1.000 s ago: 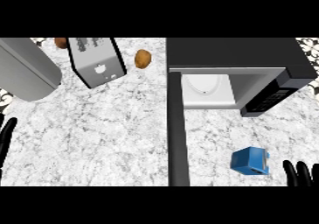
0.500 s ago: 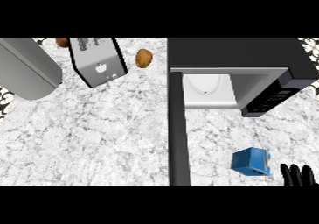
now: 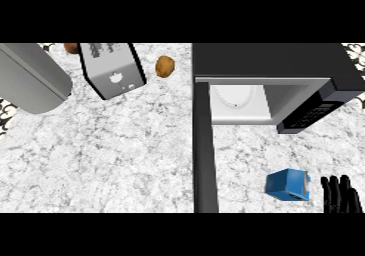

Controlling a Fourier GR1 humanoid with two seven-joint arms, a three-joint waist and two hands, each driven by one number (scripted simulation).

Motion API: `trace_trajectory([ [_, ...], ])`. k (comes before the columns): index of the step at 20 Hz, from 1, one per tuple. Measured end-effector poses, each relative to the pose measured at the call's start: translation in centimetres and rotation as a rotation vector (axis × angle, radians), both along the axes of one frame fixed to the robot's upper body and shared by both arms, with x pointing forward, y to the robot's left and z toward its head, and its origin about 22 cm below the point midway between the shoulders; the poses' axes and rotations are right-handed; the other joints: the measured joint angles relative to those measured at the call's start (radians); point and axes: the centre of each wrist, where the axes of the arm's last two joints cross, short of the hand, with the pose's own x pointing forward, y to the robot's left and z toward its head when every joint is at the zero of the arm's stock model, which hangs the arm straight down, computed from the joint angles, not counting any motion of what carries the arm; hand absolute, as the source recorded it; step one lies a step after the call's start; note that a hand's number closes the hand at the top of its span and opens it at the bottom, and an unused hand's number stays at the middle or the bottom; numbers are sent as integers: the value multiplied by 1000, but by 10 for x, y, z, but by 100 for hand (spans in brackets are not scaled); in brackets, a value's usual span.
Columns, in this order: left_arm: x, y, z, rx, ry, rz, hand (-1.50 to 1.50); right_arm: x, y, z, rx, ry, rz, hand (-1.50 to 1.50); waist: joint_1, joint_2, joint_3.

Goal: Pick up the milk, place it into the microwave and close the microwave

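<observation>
My right hand (image 3: 340,196) sits at the counter's (image 3: 126,150) front right corner, fingers straight, holding nothing. Milk (image 3: 288,185) stands just left of it near the front edge, apart from the fingers. Microwave (image 3: 288,65) along the back edge, its door (image 3: 205,150) open.

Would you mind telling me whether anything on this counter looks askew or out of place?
Only mildly: the toaster stands skewed to the microwave, and a potato lies loose on the counter beside it. Nothing looks spilled or damaged.
</observation>
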Motion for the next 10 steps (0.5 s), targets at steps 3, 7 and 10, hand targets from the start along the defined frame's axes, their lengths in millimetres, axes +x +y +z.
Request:
trace_trajectory([
  [3, -1, 4, -1, 3, 0, -2, -150, -1, -10, -14, 4, 17, -32, -150, -2, 0, 0],
  [7, -6, 7, -2, 1, 4, -9, -150, 1, -29, -37, -5, 45, -78, -150, 0, 0, 0],
  [10, -10, 10, -1, 4, 20, 5, -150, 1, -38, -59, -5, 63, -99, -150, 1, 0, 0],
])
